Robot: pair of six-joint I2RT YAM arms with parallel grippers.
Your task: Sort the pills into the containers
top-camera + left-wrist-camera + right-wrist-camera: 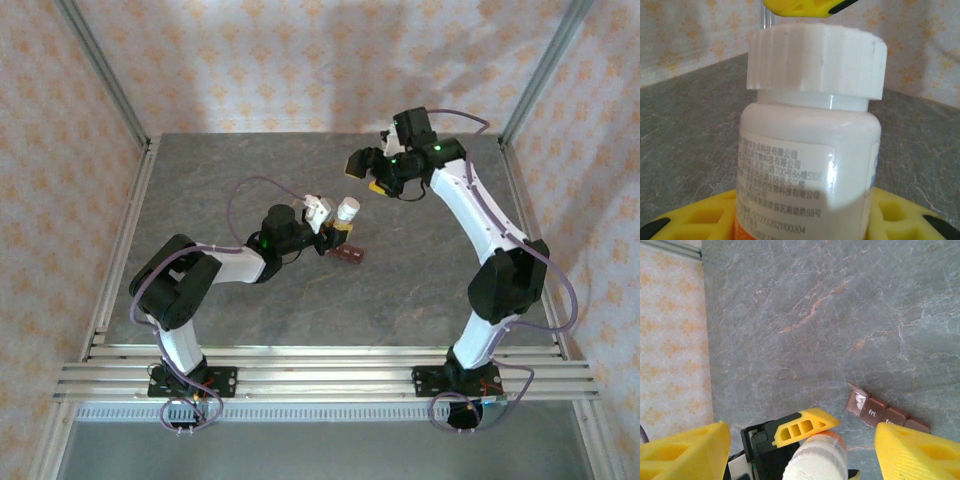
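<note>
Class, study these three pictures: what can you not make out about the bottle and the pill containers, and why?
- Left wrist view: the contents of the bottle, hidden by its opaque white wall and cap; its base, cut off by the bottom edge.
- Right wrist view: the far end of the containers, behind a yellow finger; what lies under the closed lids.
- Top view: the lid lettering, too small.

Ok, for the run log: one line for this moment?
left gripper: shut on bottle | cap: on | right gripper: open, above bottle, not touching | strip: on table, one end open
</note>
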